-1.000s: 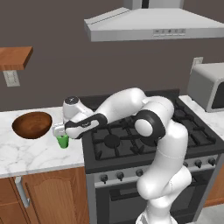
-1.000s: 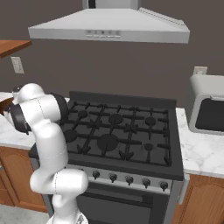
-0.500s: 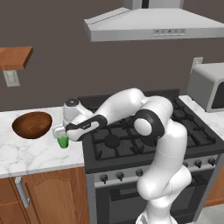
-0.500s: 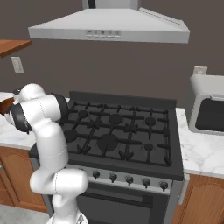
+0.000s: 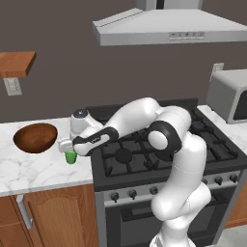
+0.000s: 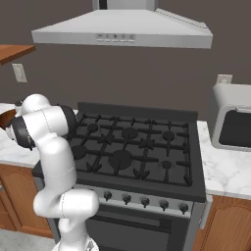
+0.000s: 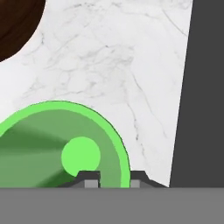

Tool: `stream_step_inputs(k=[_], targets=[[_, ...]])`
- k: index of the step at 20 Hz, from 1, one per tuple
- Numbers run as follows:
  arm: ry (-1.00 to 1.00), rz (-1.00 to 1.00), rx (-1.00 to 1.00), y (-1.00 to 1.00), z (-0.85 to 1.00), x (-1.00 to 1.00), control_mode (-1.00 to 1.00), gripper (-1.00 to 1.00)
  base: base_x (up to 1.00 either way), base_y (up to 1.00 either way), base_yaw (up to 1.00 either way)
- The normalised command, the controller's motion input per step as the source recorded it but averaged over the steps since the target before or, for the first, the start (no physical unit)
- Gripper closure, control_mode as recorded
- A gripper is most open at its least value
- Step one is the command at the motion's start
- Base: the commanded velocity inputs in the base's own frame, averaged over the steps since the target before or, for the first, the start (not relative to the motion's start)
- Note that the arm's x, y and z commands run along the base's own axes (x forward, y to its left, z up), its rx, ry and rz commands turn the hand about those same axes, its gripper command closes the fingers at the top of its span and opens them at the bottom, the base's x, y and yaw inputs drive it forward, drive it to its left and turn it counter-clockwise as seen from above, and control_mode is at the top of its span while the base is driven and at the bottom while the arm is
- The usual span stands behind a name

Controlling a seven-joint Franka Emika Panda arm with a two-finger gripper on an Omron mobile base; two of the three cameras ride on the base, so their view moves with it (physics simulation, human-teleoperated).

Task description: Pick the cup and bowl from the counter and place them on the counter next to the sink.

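The gripper (image 7: 110, 178) has just been squeezed narrow, one finger inside the cup (image 7: 61, 146) and one outside its rim. The cup is seen at the lower left, on the counter (image 7: 122, 65). Lifting seems next.

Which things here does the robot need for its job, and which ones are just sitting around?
For the job:
- green cup, its rim pinched between the end effector fingertips
- brown bowl, waiting to the cup's left
- marble counter

Just sitting around:
- stove
- range hood
- microwave
- wooden shelf
- wall outlet
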Motion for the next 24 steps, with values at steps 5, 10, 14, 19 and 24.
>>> stream_step_inputs(k=[5,10,14,19,24], targets=[[0.05,-0.01,0.00,0.00,0.04,0.00,-1.00,1.00,0.00,0.00,0.00],[0.08,-0.09,0.01,-0.21,0.39,-0.16,-1.00,1.00,0.00,0.00,0.00],[0.01,-0.15,0.05,-0.43,0.47,-0.36,-1.00,1.00,0.00,0.00,0.00],[0.01,-0.15,0.04,-0.55,0.19,-0.27,-1.00,1.00,0.00,0.00,0.00],[0.04,-0.13,0.01,-0.64,0.24,-0.11,-1.00,1.00,0.00,0.00,0.00]])
